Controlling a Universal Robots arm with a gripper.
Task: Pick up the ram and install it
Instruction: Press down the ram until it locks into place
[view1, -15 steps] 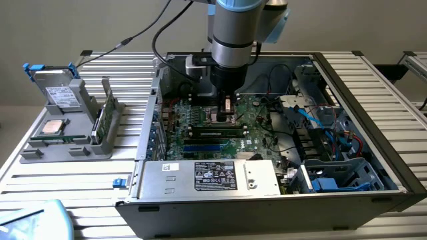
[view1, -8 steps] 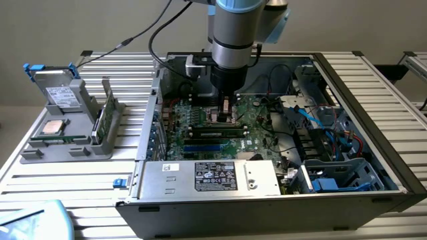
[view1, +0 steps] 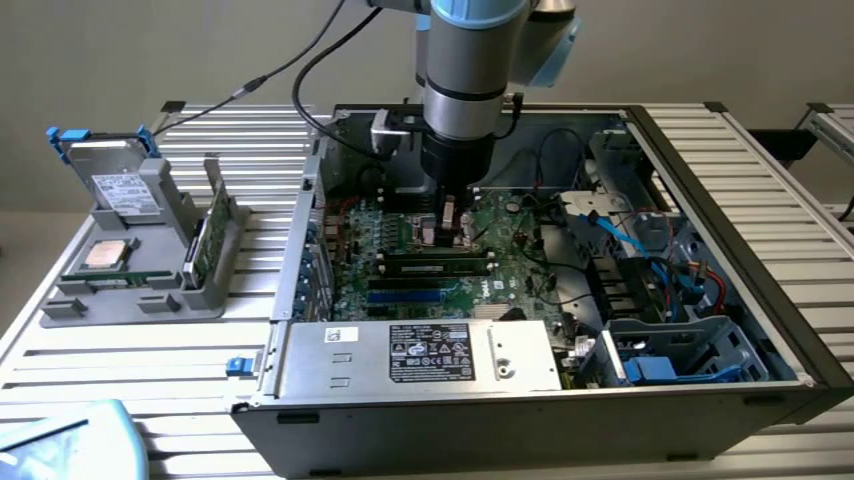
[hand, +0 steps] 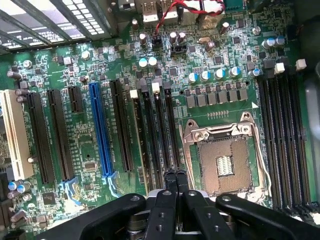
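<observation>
Where the claw is: inside the open computer case, low over the motherboard, at the end of the upright arm.
Claw state: the claw is fully closed, its two black fingers pressed together, and nothing is between them.
Under the claw: the long black memory sockets, just beside the open processor socket.
Ram: the ram lies along a socket on the motherboard, just at 6 o'clock of the claw in the exterior view. I cannot tell if the two touch.
Power supply: the grey box is at 6 o'clock of the ram.
Grey holder: the holder stands on the table at 9 o'clock of the case, well apart from the claw. It carries a square processor chip and a green board on its edge.
</observation>
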